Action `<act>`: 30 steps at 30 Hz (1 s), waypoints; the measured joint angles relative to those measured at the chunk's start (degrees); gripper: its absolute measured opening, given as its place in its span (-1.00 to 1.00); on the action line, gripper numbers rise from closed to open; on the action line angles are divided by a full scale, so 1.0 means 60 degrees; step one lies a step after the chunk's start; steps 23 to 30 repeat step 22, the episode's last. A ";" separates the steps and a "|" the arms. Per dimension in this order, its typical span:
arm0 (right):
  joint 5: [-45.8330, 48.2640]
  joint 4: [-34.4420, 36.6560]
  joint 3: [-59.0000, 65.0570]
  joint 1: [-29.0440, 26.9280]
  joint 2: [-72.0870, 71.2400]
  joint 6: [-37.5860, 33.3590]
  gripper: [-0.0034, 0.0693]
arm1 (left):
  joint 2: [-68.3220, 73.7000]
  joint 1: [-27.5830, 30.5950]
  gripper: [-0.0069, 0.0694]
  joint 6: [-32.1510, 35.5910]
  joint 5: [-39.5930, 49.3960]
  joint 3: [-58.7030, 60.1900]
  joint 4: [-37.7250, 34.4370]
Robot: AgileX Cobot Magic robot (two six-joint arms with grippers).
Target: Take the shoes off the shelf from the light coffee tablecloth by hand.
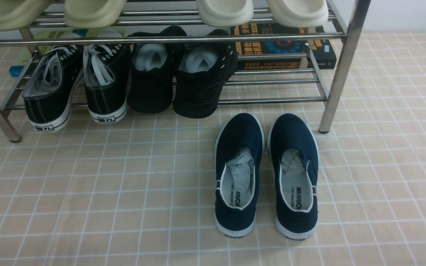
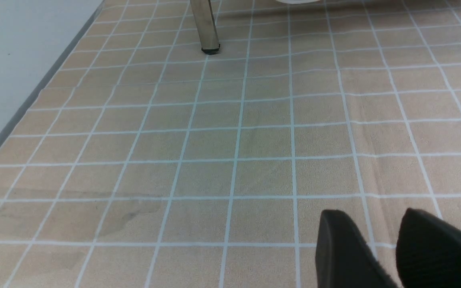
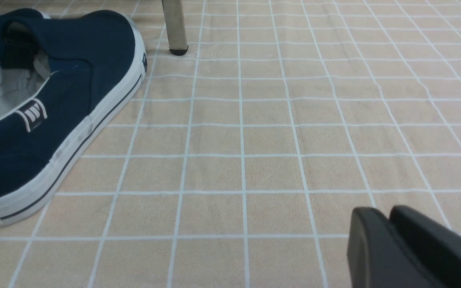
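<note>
- Navy shoes (image 1: 266,173) side by side on the checked tablecloth (image 1: 87,192), off the rack (image 1: 342,66), just in front of its lower tier toward the right-hand end, toes pointing at the rack, heels toward the near edge.
- Crumpled paper (image 1: 242,168) stuffed in the left shoe, more of the same in the right; "WARRIOR" printed on both grey-white insoles.
- Right shoe's toe close beside the rack's front right leg (image 1: 329,111), not touching.
- Black lace-up sneakers (image 1: 78,87) with white laces on the lower tier at the left end, heels hanging over the front bar.
- All-black shoes (image 1: 179,74) next to them on the same tier, white stuffing inside.
- Pale slippers (image 1: 154,11) lined up on the upper tier.
- Dark box (image 1: 283,50) with printed lettering behind the rack, toward the far right.
- Left gripper (image 2: 382,252) low over bare cloth, fingers slightly apart with a gap of cloth visible between them, holding nothing; one rack leg (image 2: 206,28) well ahead.
- Right gripper (image 3: 390,248) low over bare cloth, fingers pressed together, empty; well apart from the navy shoe (image 3: 54,104) seen from its side.
- Neither arm visible from the front camera.
</note>
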 joint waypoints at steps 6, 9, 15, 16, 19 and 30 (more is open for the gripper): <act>0.0000 0.0006 0.0000 0.0000 0.0000 0.0000 -0.66 | 0.0000 0.0000 -0.19 0.0000 0.0000 0.0000 0.0000; 0.0000 0.0006 0.0000 0.0000 0.0000 0.0000 -0.65 | 0.0000 0.0000 -0.19 0.0000 0.0000 0.0000 0.0000; 0.0000 0.0006 0.0000 0.0000 0.0000 0.0000 -0.64 | 0.0000 0.0000 -0.19 0.0000 0.0000 0.0000 0.0000; 0.0000 0.0006 0.0000 0.0000 0.0000 0.0000 -0.63 | 0.0000 0.0000 -0.19 0.0000 0.0000 0.0000 0.0000; 0.0000 0.0006 0.0000 0.0000 0.0000 0.0000 -0.62 | 0.0000 0.0000 -0.19 0.0000 0.0000 0.0000 0.0000; 0.0000 0.0006 0.0000 0.0000 0.0000 0.0000 -0.62 | 0.0000 0.0000 -0.19 0.0000 0.0000 0.0000 0.0000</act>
